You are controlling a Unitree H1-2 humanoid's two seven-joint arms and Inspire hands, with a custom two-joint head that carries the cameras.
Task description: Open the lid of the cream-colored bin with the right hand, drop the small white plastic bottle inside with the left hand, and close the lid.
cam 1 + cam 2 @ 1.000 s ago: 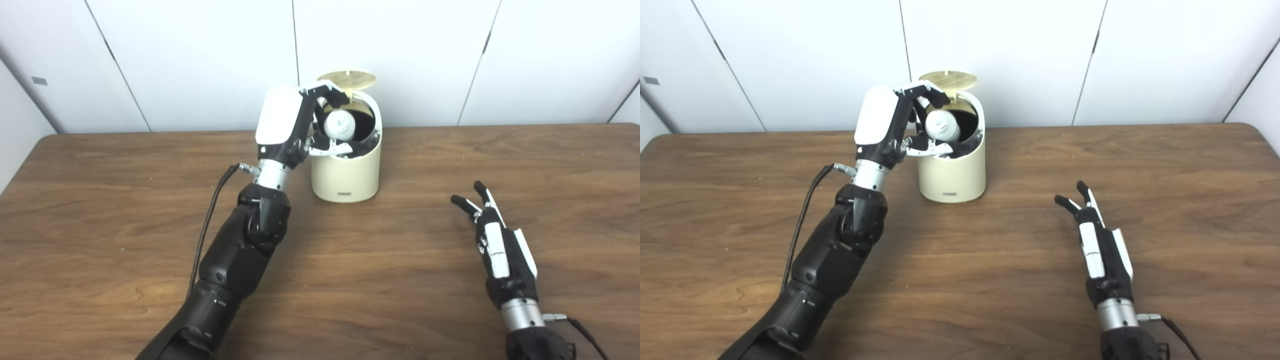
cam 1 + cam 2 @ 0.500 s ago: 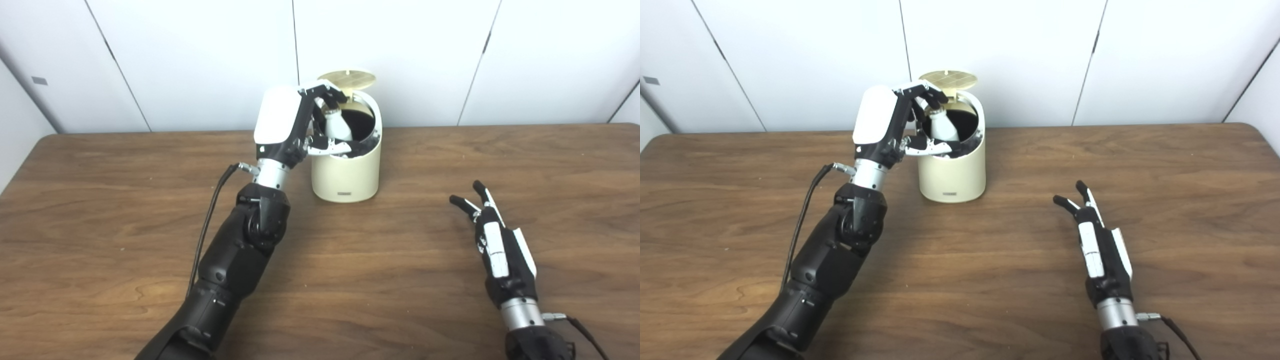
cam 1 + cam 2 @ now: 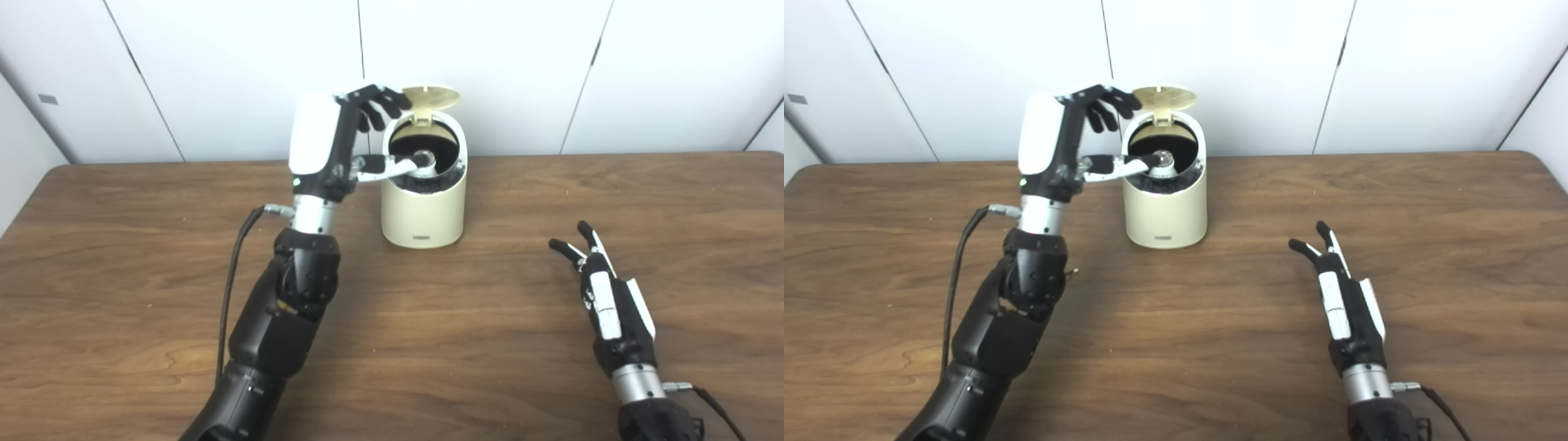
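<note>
One cream-colored bin (image 3: 422,208) stands on the one wooden bench (image 3: 122,257), and it carries one round lid (image 3: 433,96), tipped up at the back. Inside its dark opening sits one small white bottle (image 3: 422,163), of which only the top shows. Two robot arms come in from the bottom edge, each ending in one hand: one left hand (image 3: 334,144) raised beside the bin's rim with its fingers apart, and one right hand (image 3: 603,288) low over the bench with fingers spread, and each wrist trails one cable.
</note>
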